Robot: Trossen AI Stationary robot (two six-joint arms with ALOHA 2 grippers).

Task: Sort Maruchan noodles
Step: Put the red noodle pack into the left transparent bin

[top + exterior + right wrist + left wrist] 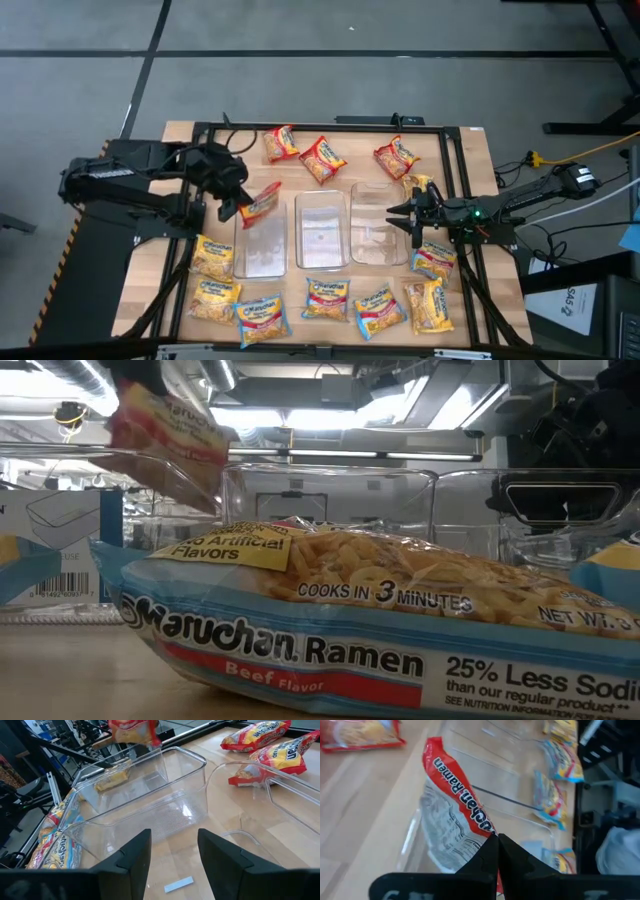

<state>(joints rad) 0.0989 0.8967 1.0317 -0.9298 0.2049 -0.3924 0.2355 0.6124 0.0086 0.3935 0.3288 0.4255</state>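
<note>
My left gripper (238,208) is shut on a red Maruchan packet (262,200) and holds it in the air over the far end of the left clear bin (262,245). The low view shows that packet (165,435) high up, tilted. My right gripper (402,215) is open over the right bin (375,235) and touches nothing. Three red packets (322,158) lie flat on the table beyond the bins. Several yellow and blue packets (326,298) lie flat along the near edge. A blue beef packet (350,630) fills the low view. My left gripper (497,847) pinches the red packet between its two fingers at one end (477,840). The fingers slant down from the table's left. The packet is lifted clear and sticks out beyond the fingertips, over the left bin, tilted.
Three clear bins stand side by side in the middle of the table: left, middle (322,232) and right. A yellow packet (418,185) and another packet (433,262) lie close to my right arm. A dark frame (300,125) borders the tabletop.
</note>
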